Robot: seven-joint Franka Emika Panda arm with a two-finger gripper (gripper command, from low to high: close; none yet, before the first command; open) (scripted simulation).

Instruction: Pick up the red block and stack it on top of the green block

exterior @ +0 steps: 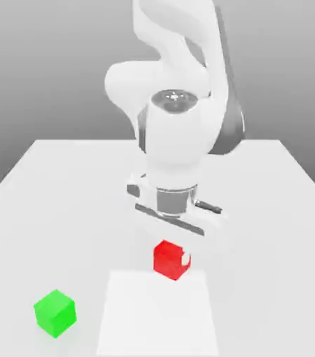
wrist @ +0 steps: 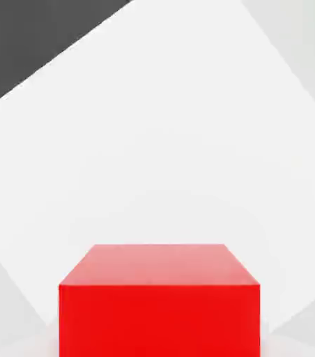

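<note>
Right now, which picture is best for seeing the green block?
The exterior view. There the green block sits whole on the white table, toward the exterior view's left and apart from the red block under the gripper. The hand view looks at the red block up close.

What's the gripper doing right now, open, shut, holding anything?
Gripper: down at the red block, which sits between its fingertips; whether it is shut on the block cannot be told. The green block sits apart, untouched.
</note>
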